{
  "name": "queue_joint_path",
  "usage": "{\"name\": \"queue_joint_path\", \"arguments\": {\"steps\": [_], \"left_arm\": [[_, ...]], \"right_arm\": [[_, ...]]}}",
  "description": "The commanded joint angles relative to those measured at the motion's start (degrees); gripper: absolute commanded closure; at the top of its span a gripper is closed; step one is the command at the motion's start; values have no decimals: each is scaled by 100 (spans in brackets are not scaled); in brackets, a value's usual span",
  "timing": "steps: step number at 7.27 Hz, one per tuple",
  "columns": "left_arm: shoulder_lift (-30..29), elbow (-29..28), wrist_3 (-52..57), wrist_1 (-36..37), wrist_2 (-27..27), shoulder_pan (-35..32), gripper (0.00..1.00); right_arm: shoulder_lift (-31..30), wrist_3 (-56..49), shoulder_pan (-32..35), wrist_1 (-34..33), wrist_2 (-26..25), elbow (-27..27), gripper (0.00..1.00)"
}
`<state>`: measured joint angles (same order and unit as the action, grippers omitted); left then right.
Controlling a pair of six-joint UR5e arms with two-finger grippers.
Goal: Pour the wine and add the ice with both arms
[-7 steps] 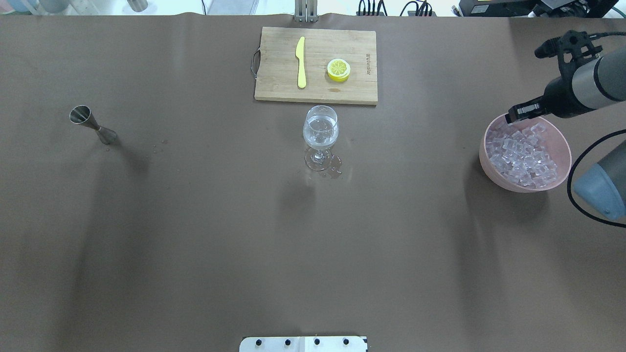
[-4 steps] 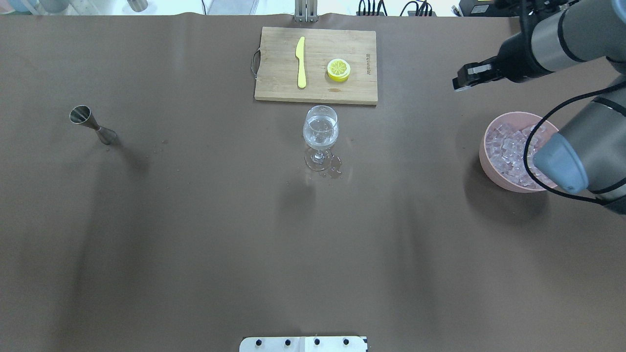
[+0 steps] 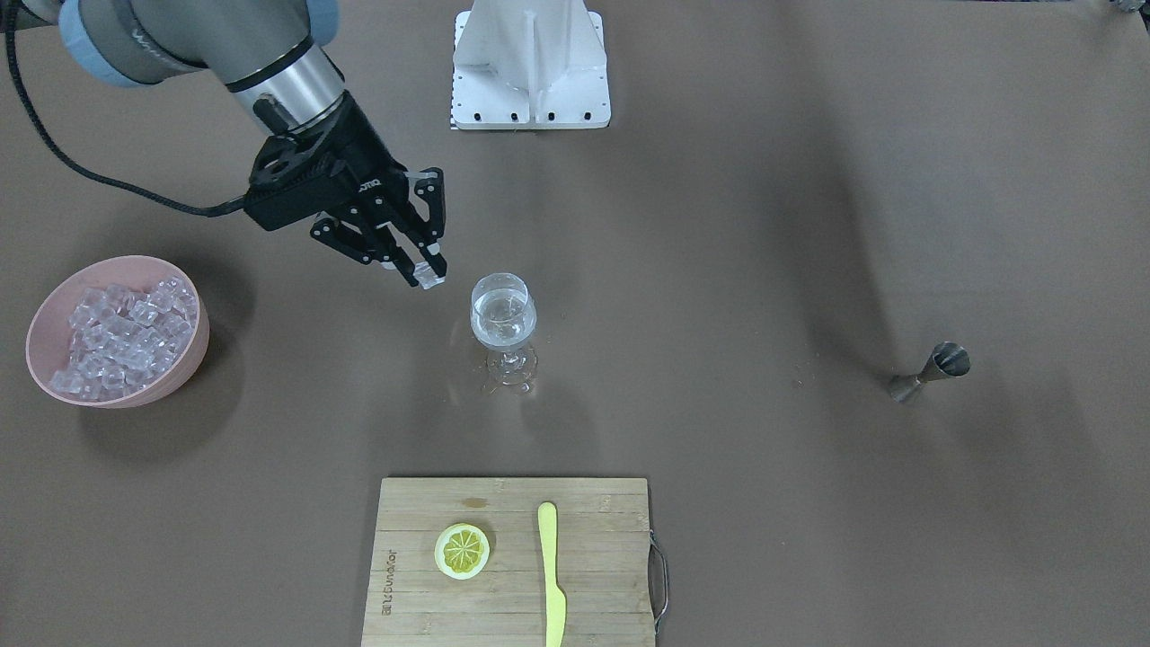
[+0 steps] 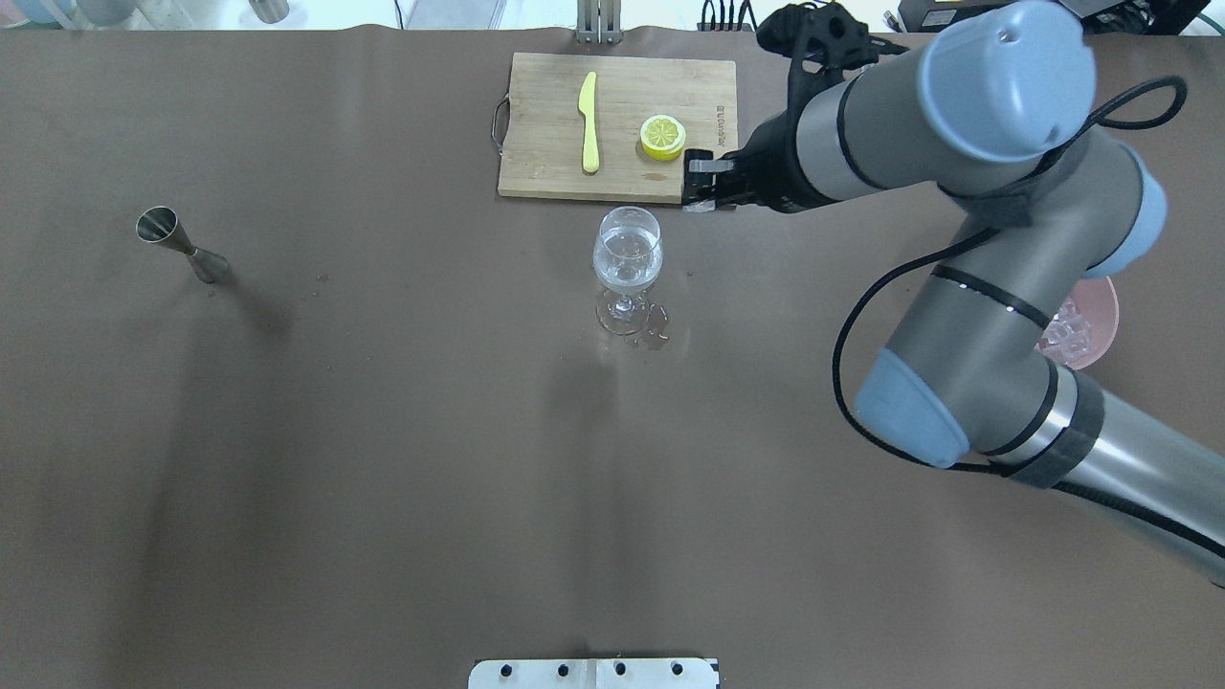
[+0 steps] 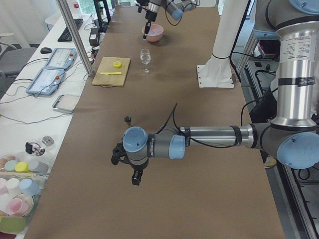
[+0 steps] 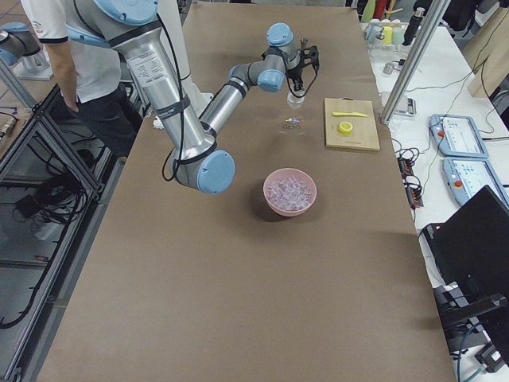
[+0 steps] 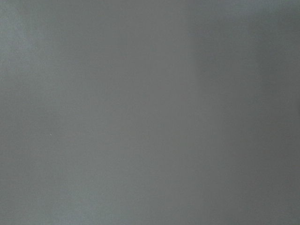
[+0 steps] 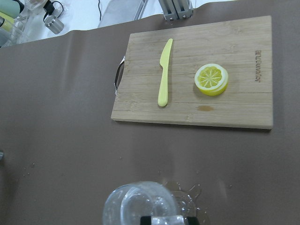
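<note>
Wine [image 3: 503,332], a small clear measure, sits in a stemmed glass [image 3: 504,305] at the middle of the brown bench [image 3: 809,225], with spilled drops [image 4: 657,335] wetting the surface at the foot of the glass. The ice [image 3: 121,337] fills a pink bowl [image 3: 193,358] well apart, toward the robot's right. One cube [image 3: 432,282] is pinched in the right pincer [image 3: 428,272], which is narrowed onto it and hangs above the bench just beside the rim of the glass, on the bowl side. The right arm [image 4: 967,306] comes in from the robot's right, folds sharply at the elbow and stretches its wrist toward the centre, fingers slanting downward. Beyond the glass lies a wooden chopping board [image 3: 602,575] carrying a lemon slice [image 3: 462,550] and a yellow knife [image 3: 550,575]. A steel jigger [image 3: 930,370] stands alone toward the robot's left. The left arm [image 5: 214,138] lies low and level over bare bench near the jigger, its left pincer [image 5: 134,178] pointing down; whether that one is wide or narrow cannot be told.
</note>
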<state>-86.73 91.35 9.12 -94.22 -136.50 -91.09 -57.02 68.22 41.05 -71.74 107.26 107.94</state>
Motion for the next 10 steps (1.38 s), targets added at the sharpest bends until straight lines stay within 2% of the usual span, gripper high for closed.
{"name": "queue_joint_path", "arguments": {"steps": [1, 2, 6, 7, 9, 10], "left_arm": [[7, -3, 2, 0, 0, 3, 2], [7, -12, 2, 0, 0, 3, 2], [-2, -12, 11, 0, 0, 3, 2], [-2, -12, 20, -9, 0, 3, 2], [7, -12, 20, 0, 0, 3, 2], [7, -12, 29, -9, 0, 3, 2]], "right_arm": [[522, 297, -387, -503, -486, -175, 100], [708, 297, -387, -742, -513, -290, 100], [710, 271, -387, -754, -575, -361, 100], [710, 279, -387, -754, -601, -370, 95], [719, 297, -379, -745, -636, -396, 21], [719, 297, -387, -745, -636, -388, 1]]}}
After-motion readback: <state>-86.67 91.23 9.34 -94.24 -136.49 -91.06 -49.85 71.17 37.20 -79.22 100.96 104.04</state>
